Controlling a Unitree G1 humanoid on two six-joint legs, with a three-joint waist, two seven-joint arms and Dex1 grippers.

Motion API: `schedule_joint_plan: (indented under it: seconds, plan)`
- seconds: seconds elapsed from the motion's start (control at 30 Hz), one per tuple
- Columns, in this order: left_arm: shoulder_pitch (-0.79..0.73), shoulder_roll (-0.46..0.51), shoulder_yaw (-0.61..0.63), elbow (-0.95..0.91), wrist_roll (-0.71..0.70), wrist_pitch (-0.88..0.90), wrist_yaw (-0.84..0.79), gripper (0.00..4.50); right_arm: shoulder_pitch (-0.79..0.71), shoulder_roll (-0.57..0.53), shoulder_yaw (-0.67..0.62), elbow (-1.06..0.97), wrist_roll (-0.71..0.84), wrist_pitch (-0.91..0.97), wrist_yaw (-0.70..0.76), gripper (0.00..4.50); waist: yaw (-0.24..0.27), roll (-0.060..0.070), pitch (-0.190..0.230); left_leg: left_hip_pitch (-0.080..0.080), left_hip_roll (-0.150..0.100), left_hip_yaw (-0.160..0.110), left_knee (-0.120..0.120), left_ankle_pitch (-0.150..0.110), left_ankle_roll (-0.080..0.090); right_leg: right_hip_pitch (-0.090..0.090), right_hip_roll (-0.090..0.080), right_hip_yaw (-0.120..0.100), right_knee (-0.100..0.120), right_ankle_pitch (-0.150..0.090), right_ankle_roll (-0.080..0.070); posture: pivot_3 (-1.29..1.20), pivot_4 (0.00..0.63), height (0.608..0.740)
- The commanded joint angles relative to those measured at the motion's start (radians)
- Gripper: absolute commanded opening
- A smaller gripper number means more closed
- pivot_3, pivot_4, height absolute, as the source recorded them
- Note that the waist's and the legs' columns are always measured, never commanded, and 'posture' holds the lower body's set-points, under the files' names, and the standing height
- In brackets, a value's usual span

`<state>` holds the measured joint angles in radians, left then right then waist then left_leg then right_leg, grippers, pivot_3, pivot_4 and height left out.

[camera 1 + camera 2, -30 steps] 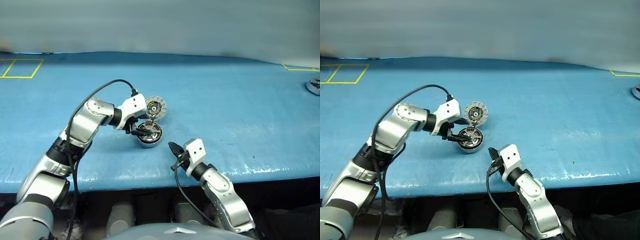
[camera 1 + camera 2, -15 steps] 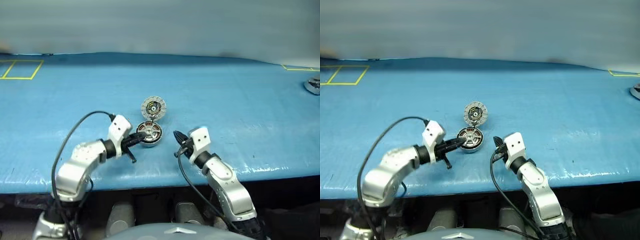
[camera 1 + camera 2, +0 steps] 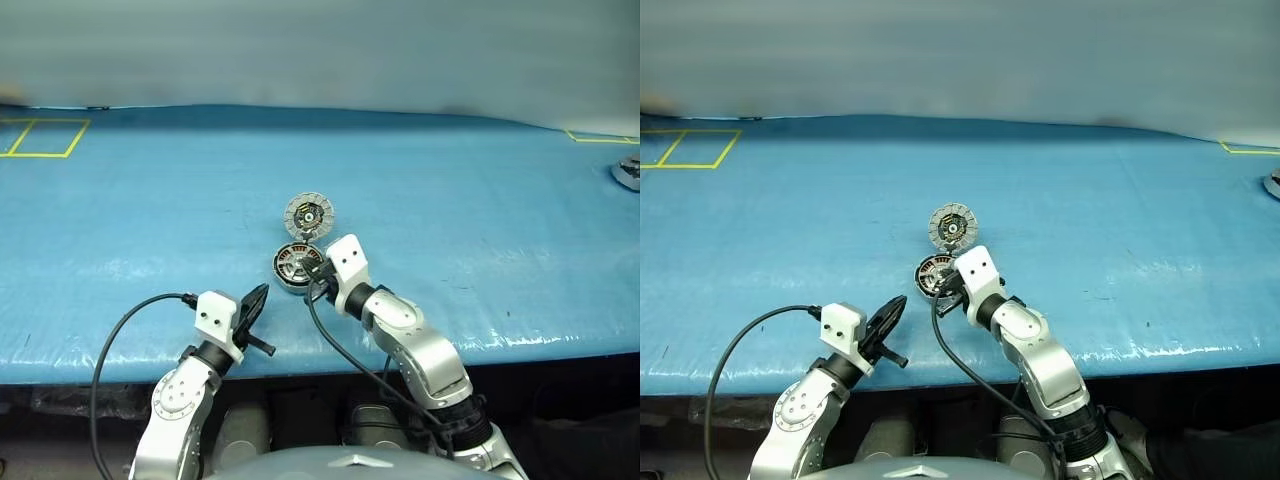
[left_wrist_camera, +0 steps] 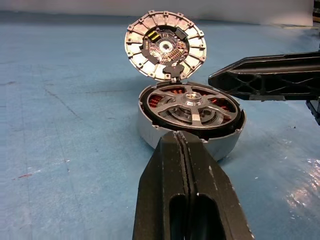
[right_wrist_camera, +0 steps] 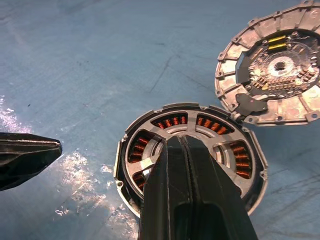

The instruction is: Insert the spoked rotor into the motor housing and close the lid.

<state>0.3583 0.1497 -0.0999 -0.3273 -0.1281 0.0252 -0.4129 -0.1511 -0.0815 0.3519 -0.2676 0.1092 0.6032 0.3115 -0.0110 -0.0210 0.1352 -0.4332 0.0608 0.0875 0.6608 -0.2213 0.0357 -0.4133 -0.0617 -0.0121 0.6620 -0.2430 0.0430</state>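
Note:
The motor housing, a silver cup with copper windings, stands on the blue table. The spoked rotor lies inside it, dark rim and silver spokes facing up. The lid stands open on the housing's far rim and shows its pale segments. My right gripper is shut, its tips over the rotor's hub; I cannot tell whether they touch it. My left gripper is shut and holds nothing. It sits near the table's front edge, pointing at the housing from a short way off.
A yellow taped square marks the far left of the blue table. A small metal object sits at the far right edge. The table's front edge runs just behind both wrists.
My left gripper shut and drew back and down toward the table's front edge. My right gripper moved left and forward up to the housing.

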Motion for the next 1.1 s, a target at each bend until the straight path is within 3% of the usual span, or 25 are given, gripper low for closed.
schedule_joint_plan:
  seconds: [0.03, 0.23, 0.4, 0.6, 0.73, 0.83, 1.1]
  plan:
    - [-0.003, -0.005, -0.018, 0.003, -0.009, -0.042, 0.001, 0.02, -0.017, 0.004, 0.007, 0.034, -0.014, 0.002, -0.007, 0.00, 0.000, 0.000, 0.000, 0.000, 0.000, 0.000, 0.000, 0.000, 0.000, 0.000, 0.000, 0.000, 0.000, 0.000, 0.000, 0.00, 0.150, 0.740]
    - [-0.015, -0.010, -0.027, 0.018, -0.019, -0.035, 0.003, 0.02, 0.000, -0.010, 0.020, 0.080, -0.027, 0.030, -0.001, 0.00, -0.003, 0.000, 0.000, 0.001, 0.000, 0.000, 0.000, 0.000, 0.000, 0.001, 0.000, 0.000, 0.000, 0.000, 0.000, 0.00, 0.150, 0.740]
    - [-0.018, -0.012, -0.033, 0.018, -0.023, -0.039, 0.007, 0.02, -0.011, -0.004, 0.000, -0.003, 0.005, 0.026, 0.018, 0.00, -0.004, 0.001, 0.000, 0.001, 0.000, 0.000, 0.000, 0.000, 0.000, 0.001, 0.000, 0.000, -0.001, 0.000, 0.000, 0.00, 0.150, 0.740]
    - [-0.023, -0.005, -0.049, 0.030, 0.022, -0.064, 0.032, 0.02, -0.271, -0.183, -0.055, -0.046, -0.012, 0.105, 0.143, 0.00, -0.006, 0.005, 0.003, -0.002, 0.000, 0.001, 0.000, 0.000, 0.000, -0.002, 0.000, 0.000, -0.001, 0.000, 0.000, 0.00, 0.150, 0.740]
    - [-0.021, -0.006, -0.060, 0.039, 0.021, -0.079, 0.035, 0.02, -0.472, -0.309, -0.042, 0.105, -0.105, 0.151, 0.148, 0.00, -0.005, 0.005, 0.003, -0.002, 0.000, 0.001, 0.000, 0.000, 0.001, -0.002, 0.000, -0.001, -0.001, 0.000, 0.000, 0.00, 0.150, 0.740]
    - [-0.017, -0.007, -0.068, 0.043, 0.021, -0.094, 0.040, 0.02, -0.590, -0.338, 0.003, 0.282, -0.173, 0.075, 0.164, 0.00, -0.005, 0.005, 0.003, -0.002, 0.000, 0.001, -0.003, 0.000, 0.001, -0.002, 0.000, -0.002, -0.001, -0.001, -0.002, 0.00, 0.150, 0.740]
    - [-0.008, -0.019, -0.088, 0.052, 0.038, -0.123, 0.067, 0.02, -0.799, -0.212, -0.056, 0.890, -0.129, -0.320, 0.307, 0.00, -0.016, 0.006, 0.004, -0.005, -0.001, 0.004, -0.004, 0.000, 0.001, -0.002, 0.004, 0.000, -0.002, 0.002, 0.003, 0.00, 0.150, 0.740]
